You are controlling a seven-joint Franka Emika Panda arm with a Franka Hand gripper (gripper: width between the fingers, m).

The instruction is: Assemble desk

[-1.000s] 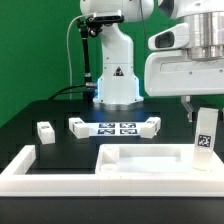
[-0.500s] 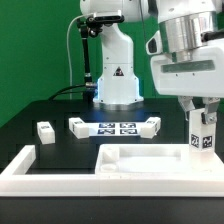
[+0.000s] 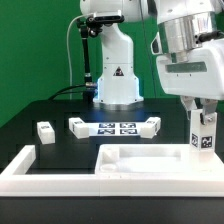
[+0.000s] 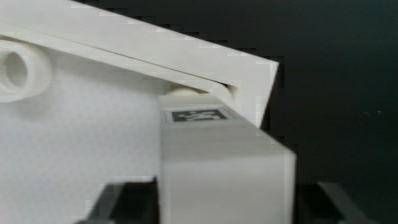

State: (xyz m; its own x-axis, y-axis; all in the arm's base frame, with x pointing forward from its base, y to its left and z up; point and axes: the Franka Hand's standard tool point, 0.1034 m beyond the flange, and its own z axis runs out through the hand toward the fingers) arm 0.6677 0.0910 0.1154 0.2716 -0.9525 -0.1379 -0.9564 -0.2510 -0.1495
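Note:
The white desk top [image 3: 140,162] lies flat at the front, rim up. My gripper [image 3: 203,116] is shut on a short square white leg [image 3: 203,138] and holds it upright over the top's corner at the exterior view's right. In the wrist view the leg [image 4: 222,165], with a small tag near its end, meets the corner of the desk top [image 4: 89,140]; a round hole [image 4: 18,72] shows further along. My dark fingers [image 4: 121,205] flank the leg. Another leg [image 3: 45,131] lies on the table at the exterior view's left.
The marker board [image 3: 115,127] lies in the middle behind the desk top. A long low white border wall [image 3: 40,172] runs along the front and the exterior view's left. The robot base [image 3: 117,75] stands at the back.
The hand has turned about its upright axis, with the leg still held upright at the desk top's corner.

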